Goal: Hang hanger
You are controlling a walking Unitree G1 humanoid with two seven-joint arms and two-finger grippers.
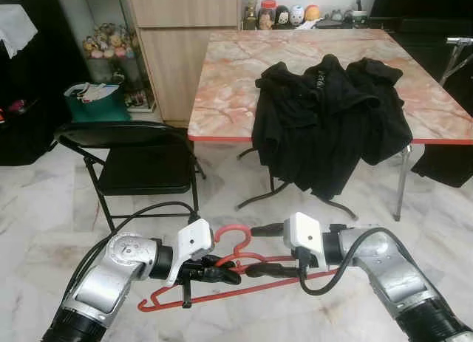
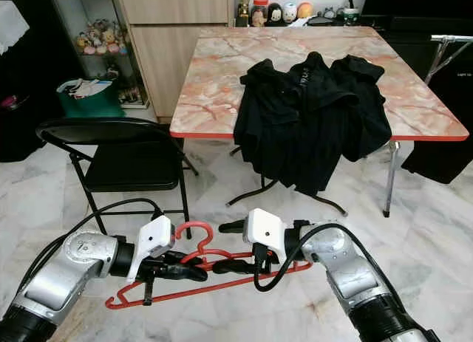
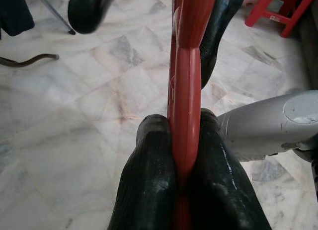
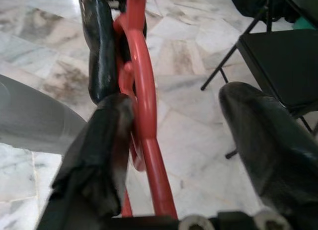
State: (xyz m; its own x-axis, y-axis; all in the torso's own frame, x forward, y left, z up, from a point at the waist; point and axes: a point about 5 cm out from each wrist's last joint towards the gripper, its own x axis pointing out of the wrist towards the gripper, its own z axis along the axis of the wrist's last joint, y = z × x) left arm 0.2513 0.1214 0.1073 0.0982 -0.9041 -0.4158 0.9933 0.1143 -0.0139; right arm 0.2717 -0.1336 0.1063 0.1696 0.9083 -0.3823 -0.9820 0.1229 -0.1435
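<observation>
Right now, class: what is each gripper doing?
Left gripper: closed on the red hanger.
Right gripper: open, fingers either side of the hanger's neck.

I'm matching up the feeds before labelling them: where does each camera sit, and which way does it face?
Eye views: head, looking down over both arms at the red hanger, marble table and folding chair.
Left wrist view: along the left gripper, shut on the hanger.
Right wrist view: along the open right gripper, straddling it.
All share the hanger.
</observation>
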